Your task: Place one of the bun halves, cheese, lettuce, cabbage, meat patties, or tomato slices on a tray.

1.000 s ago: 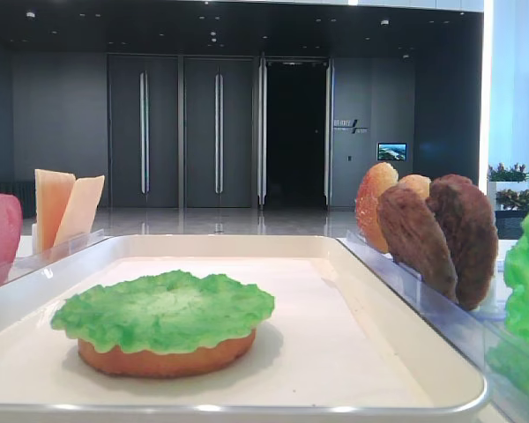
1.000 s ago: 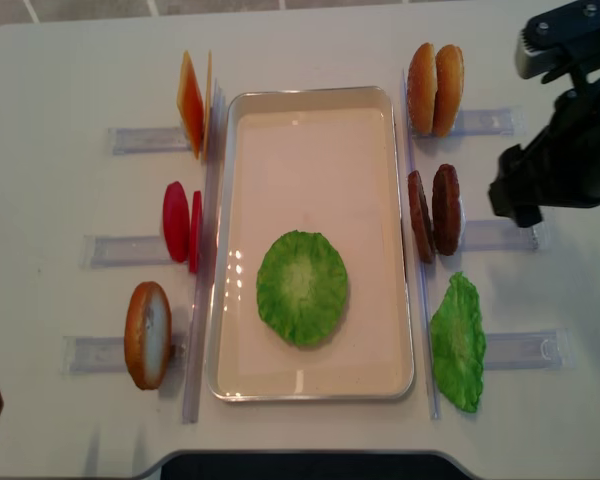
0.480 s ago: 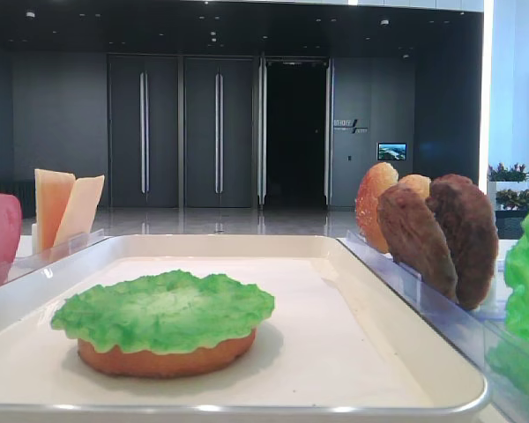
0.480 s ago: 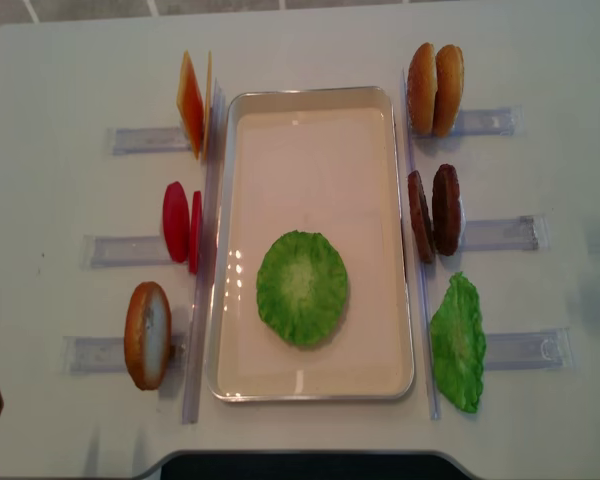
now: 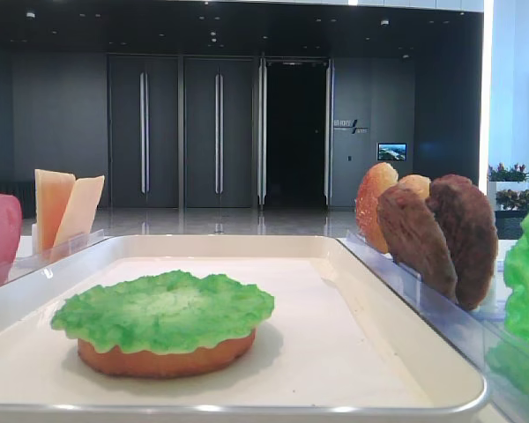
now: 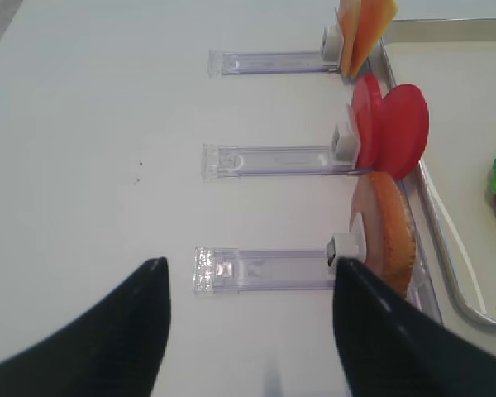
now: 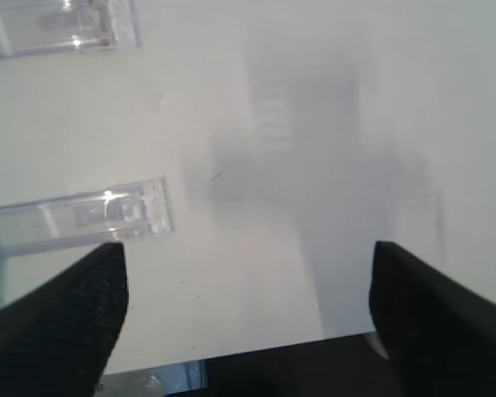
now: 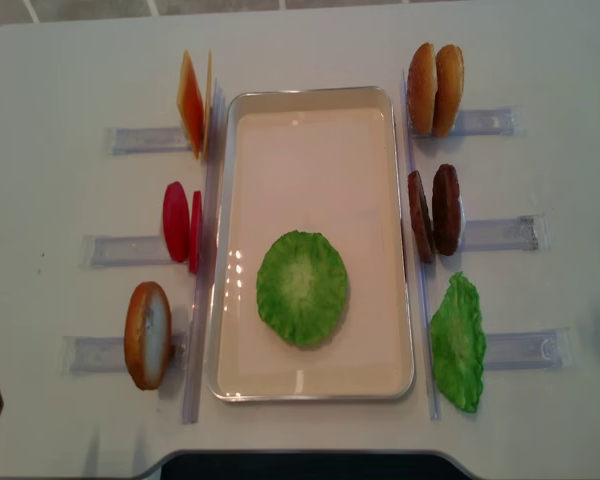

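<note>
The tray (image 8: pixel 314 100) sits mid-bench (image 8: pixel 60 80). In it, toward its near end, a lettuce (image 8: pixel 302 288) leaf lies flat on a bun disc (image 5: pixel 163 359), covering it.

Left of the tray stand the cheese (image 8: pixel 192 103), the tomato slices (image 8: pixel 180 224) and a bun half (image 8: pixel 147 334), each at a clear rack (image 8: pixel 105 352). Right of the tray stand two bun domes (image 8: pixel 435 88), the meat patties (image 8: pixel 435 212) and a second lettuce leaf (image 8: pixel 457 343).

The right hand (image 7: pixel 248 322) hangs with fingers spread wide and nothing between them, over bare bench well right of the tray, beside a rack end (image 7: pixel 83 217). The left hand (image 6: pixel 252 331) is likewise spread and holding nothing, well left of the tray, facing the bun half's rack.
</note>
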